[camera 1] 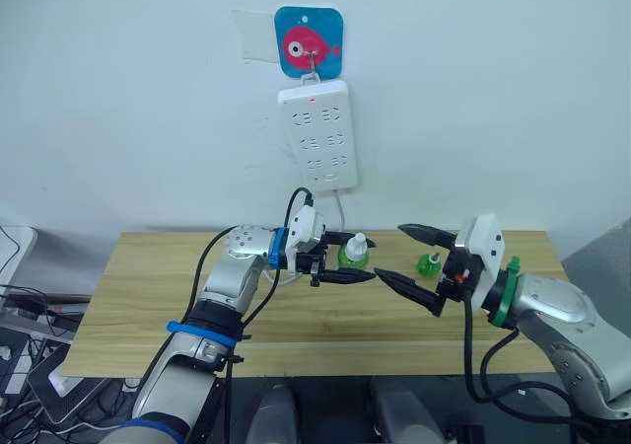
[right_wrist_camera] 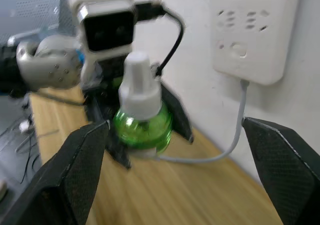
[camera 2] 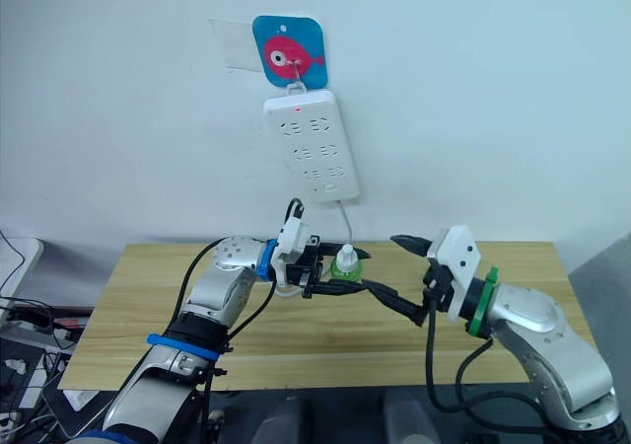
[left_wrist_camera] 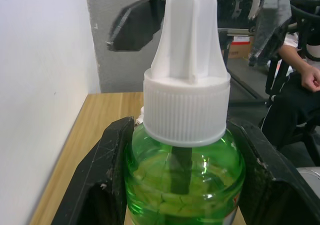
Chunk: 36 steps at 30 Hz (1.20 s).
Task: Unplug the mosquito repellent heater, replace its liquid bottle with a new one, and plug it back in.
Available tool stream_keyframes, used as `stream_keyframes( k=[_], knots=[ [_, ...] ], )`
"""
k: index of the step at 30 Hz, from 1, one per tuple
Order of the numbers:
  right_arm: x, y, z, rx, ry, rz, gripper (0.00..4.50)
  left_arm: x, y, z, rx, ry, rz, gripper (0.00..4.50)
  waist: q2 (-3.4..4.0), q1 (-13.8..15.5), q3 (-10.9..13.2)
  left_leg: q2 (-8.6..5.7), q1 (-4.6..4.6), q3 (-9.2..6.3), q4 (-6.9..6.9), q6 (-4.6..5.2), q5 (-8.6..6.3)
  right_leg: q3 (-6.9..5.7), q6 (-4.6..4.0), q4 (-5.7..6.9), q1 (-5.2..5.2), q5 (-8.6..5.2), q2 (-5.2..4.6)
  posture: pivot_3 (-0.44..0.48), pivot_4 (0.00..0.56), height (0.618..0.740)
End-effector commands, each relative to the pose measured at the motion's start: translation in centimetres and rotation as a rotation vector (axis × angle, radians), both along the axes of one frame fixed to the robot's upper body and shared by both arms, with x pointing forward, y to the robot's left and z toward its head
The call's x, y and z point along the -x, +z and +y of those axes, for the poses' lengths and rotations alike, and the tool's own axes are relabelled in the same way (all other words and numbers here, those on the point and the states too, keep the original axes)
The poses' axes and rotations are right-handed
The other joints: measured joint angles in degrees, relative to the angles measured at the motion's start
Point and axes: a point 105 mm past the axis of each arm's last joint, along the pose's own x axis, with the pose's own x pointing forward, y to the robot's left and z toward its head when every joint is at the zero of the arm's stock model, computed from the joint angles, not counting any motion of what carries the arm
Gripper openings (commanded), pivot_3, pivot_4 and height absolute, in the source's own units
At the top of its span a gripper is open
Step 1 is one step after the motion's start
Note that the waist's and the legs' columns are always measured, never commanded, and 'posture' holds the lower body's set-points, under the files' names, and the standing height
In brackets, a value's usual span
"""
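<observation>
Left gripper [camera 1: 347,267] clamps green liquid bottle [camera 1: 354,253] with white cap upright above the wooden table [camera 1: 148,306]. Right gripper [camera 1: 414,261] spread wide, empty, just right. Second green bottle [camera 1: 430,263] stands behind it.

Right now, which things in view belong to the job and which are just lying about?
Job:
- capped green bottle, gripped by left pincer
- second green bottle on the table
- wall power strip

Lying about:
- fish wall hook
- cables beside the table
</observation>
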Motion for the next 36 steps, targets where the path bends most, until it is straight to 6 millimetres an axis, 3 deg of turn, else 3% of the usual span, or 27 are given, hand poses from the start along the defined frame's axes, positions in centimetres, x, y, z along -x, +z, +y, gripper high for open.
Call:
stream_keyframes(
  k=[1, 14, 21, 25, 36],
  knots=[
    [0.0, 0.5, 0.7, -0.024, -0.013, -0.022, 4.45, 0.0, 1.1, -0.4, 0.034, -0.004, -0.041, 2.28, 0.0, 0.0, 0.0, 0.0, 0.0, -0.01, 0.0, 0.0, 0.0, -0.01, 0.0, -0.01, 0.0, 0.0, 0.0, -0.067, 0.211, 0.74],
    [-0.1, 0.7, 3.4, -0.07, -0.01, -0.043, 4.45, 0.0, 1.2, -0.8, 0.046, -0.006, -0.04, 2.28, 0.01, 0.0, 0.0, 0.02, 0.01, -0.02, -0.02, 0.0, 0.0, -0.02, 0.0, 0.0, -0.02, 0.0, 0.02, -0.067, 0.211, 0.74],
    [-1.0, 0.7, 3.7, -0.069, -0.045, -0.06, 4.45, 0.0, 1.3, -0.9, 0.047, -0.008, -0.04, 2.28, 0.01, 0.0, 0.0, 0.0, 0.0, -0.01, -0.03, 0.0, 0.0, -0.01, 0.0, -0.01, -0.03, 0.0, 0.0, -0.064, 0.205, 0.74],
    [-1.2, 0.7, 3.1, -0.069, -0.07, -0.056, 4.45, -0.1, 1.3, -0.9, 0.046, -0.008, -0.041, 2.28, 0.01, 0.0, 0.0, 0.02, 0.0, -0.03, -0.05, 0.0, 0.0, -0.03, 0.0, -0.02, -0.04, 0.0, 0.01, -0.065, 0.206, 0.74],
    [0.4, 0.2, -0.3, -0.023, -0.079, -0.017, 4.45, -0.1, 1.1, -0.9, 0.038, -0.017, -0.039, 2.28, 0.01, 0.0, 0.0, 0.0, -0.02, -0.01, -0.05, 0.0, 0.0, -0.01, 0.0, -0.03, -0.04, 0.0, 0.01, -0.081, 0.205, 0.74]
  ],
)
